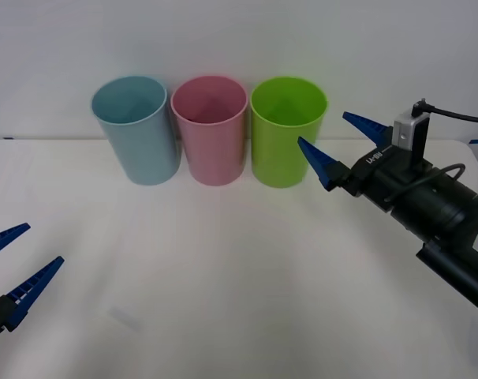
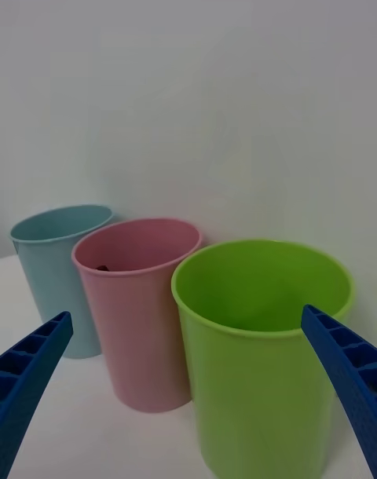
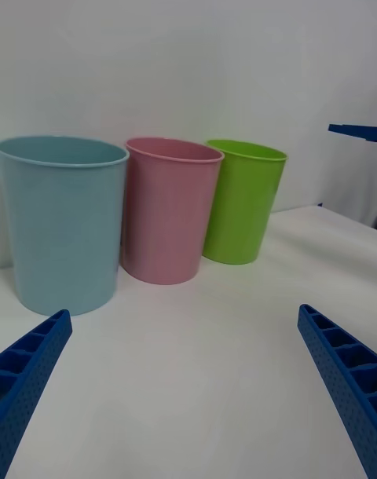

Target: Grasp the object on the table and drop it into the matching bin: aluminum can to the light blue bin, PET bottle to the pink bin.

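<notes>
From the front, three bins stand in a row at the back of the table [image 1: 223, 276]: the light blue bin [image 1: 136, 130], the pink bin [image 1: 210, 130], a lime green bin [image 1: 289, 130]. The right gripper [image 1: 334, 142] hovers spread and empty beside the green one; the left gripper [image 1: 14, 264] waits low at the near left, also spread and empty.

The right wrist view looks down into the bins — a small dark shape [image 2: 102, 268] sits just inside the pink rim, probably the PET bottle, so the drop looks done.

The left wrist view faces the bin row from low over the table — likely parked clear of the work.
</notes>
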